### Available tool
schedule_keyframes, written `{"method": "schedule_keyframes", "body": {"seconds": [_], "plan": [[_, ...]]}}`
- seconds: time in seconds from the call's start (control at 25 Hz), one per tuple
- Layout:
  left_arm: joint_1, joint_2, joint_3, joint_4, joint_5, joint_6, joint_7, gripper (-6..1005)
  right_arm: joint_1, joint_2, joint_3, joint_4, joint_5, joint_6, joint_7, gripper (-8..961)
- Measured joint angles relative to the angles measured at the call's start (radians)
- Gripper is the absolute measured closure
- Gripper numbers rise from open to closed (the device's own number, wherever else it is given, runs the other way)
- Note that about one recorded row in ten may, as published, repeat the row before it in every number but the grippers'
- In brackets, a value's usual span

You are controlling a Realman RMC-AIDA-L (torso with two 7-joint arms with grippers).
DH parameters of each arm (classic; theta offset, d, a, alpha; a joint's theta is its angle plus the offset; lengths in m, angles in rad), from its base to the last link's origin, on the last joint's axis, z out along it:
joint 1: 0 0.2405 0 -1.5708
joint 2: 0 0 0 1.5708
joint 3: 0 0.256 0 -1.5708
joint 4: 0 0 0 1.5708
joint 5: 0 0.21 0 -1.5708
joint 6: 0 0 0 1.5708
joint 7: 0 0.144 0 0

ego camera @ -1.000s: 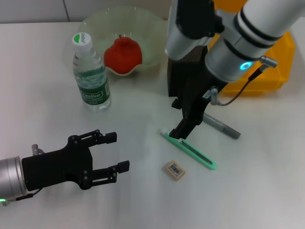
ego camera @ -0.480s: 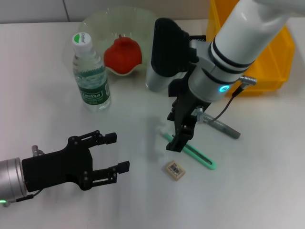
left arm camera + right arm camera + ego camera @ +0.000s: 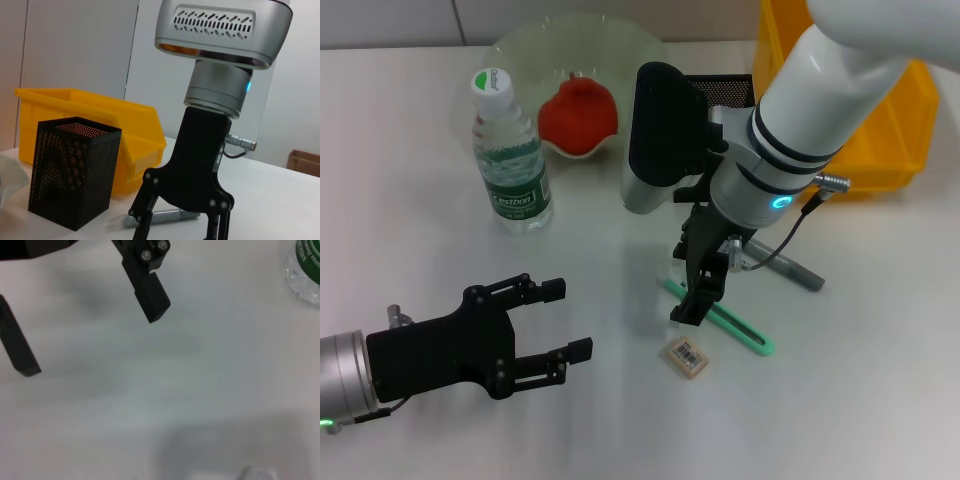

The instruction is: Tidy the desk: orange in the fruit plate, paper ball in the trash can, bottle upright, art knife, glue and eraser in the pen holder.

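Orange (image 3: 578,115) in fruit plate (image 3: 520,50), bottle (image 3: 510,160) upright at far left. Knife (image 3: 720,315), glue (image 3: 785,265) and eraser (image 3: 687,357) lying outside pen holder (image 3: 72,177). Right gripper (image 3: 705,290) over knife, spread; left gripper (image 3: 555,325) open, near left.

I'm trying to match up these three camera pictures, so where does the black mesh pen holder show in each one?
Head view: pen holder at top centre, mostly hidden behind the right arm.
Left wrist view: pen holder at lower left.
Right wrist view: not in it.
Shared landmark: yellow bin beside it.
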Motion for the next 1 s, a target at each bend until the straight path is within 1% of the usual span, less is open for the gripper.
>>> {"method": "schedule_keyframes", "body": {"seconds": [1.0], "plan": [[-0.002, -0.002, 0.0, 0.0, -0.002, 0.003, 0.002, 214, -0.001, 0.0, -0.027, 0.013, 0.001, 0.003, 0.002, 136]]}}
